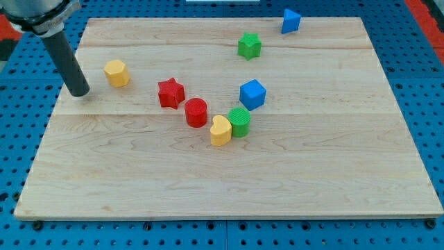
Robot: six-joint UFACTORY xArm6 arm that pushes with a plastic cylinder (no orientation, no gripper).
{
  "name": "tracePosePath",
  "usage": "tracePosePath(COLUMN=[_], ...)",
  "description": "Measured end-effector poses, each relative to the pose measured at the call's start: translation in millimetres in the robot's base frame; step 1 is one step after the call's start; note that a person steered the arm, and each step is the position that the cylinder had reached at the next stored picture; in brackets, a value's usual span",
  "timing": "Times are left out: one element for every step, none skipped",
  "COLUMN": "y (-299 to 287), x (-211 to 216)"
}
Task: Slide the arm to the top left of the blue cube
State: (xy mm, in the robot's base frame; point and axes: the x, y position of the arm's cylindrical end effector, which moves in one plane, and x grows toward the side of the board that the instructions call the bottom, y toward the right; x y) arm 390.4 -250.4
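Observation:
The blue cube (252, 94) sits near the middle of the wooden board (333, 160). My tip (80, 92) rests on the board at the view's far left, far left of the blue cube and about level with it. A yellow hexagonal block (117, 73) lies just right of my tip. A red star (171, 93) and a red cylinder (196, 112) lie between my tip and the blue cube.
A green cylinder (240, 121) and a yellow heart (220, 130) touch each other just below the blue cube. A green star (249, 46) lies above it. A blue triangular block (291, 21) sits at the top edge.

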Motion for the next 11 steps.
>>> tracePosePath(y=[44, 64, 27, 20, 48, 52, 46, 159, 193, 228, 233], x=[-39, -32, -31, -16, -60, -67, -127, -125, -95, -54, -25])
